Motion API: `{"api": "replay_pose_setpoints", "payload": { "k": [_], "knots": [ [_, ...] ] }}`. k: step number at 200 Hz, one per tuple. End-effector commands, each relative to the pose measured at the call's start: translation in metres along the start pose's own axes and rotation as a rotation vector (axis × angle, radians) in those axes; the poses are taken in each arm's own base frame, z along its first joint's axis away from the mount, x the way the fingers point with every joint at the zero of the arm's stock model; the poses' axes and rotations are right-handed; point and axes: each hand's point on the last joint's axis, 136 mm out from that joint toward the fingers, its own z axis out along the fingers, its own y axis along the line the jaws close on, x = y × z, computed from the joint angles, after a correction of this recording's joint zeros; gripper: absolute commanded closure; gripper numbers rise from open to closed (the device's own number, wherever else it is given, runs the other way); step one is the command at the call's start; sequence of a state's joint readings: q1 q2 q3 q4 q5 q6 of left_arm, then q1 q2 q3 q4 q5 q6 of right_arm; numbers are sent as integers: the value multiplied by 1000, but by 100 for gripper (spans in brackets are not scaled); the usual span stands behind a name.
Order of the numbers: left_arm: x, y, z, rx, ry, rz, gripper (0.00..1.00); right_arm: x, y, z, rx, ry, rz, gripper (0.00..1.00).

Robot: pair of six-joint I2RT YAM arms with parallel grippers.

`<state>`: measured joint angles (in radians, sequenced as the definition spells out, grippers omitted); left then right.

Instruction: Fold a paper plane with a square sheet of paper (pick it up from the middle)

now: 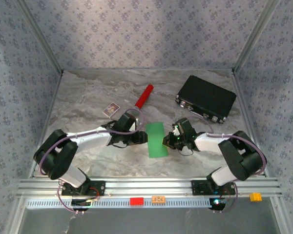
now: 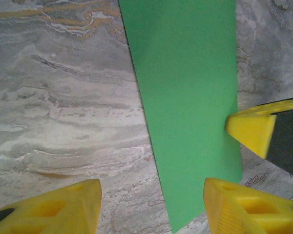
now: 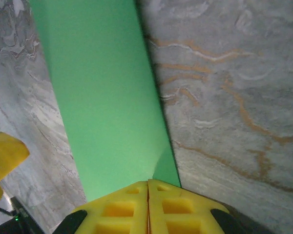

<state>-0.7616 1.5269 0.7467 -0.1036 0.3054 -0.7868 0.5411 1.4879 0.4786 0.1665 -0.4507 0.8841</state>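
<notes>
The square sheet of paper (image 1: pixel 156 139), bright green, lies on the marble table as a long narrow rectangle between the two arms. My right gripper (image 1: pixel 169 140) is shut on its right long edge; in the right wrist view the yellow fingertips (image 3: pixel 148 187) meet over the sheet (image 3: pixel 102 97), which lifts slightly there. My left gripper (image 1: pixel 141 138) stands open at the sheet's left side. In the left wrist view its jaws (image 2: pixel 151 214) straddle the near corner of the sheet (image 2: pixel 190 97), one finger (image 2: pixel 53 209) over bare table. The right finger (image 2: pixel 254 129) is above the sheet. A paper plane is out of view.
A red cylinder (image 1: pixel 143 97) lies behind the left gripper, with a small printed card (image 1: pixel 111 109) to its left. A black case (image 1: pixel 206 98) sits at the back right. Patterned walls enclose the table (image 1: pixel 88 92) on three sides.
</notes>
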Motion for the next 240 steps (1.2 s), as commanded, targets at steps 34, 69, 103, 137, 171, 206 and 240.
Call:
{"api": "replay_pose_setpoints", "payload": {
  "k": [34, 69, 103, 137, 171, 206, 240],
  "knots": [
    [-7, -26, 12, 85, 43, -11, 52, 18, -35, 6, 90, 23, 140, 90],
    [-4, -21, 23, 70, 73, -38, 58, 16, -35, 2, 109, 10, 146, 90],
    [-1, -20, 29, 70, 98, -57, 63, 15, -34, 2, 114, 11, 147, 90],
    [0, -21, 34, 87, 114, -72, 65, 17, -39, 2, 126, 12, 155, 90],
    [4, -19, 39, 88, 136, -84, 67, 17, -41, 3, 133, 13, 159, 90],
    [4, -20, 42, 95, 142, -89, 70, 18, -42, 3, 138, 13, 162, 90],
    [4, -23, 41, 111, 138, -89, 73, 18, -43, 3, 139, 11, 164, 90]
  ]
}}
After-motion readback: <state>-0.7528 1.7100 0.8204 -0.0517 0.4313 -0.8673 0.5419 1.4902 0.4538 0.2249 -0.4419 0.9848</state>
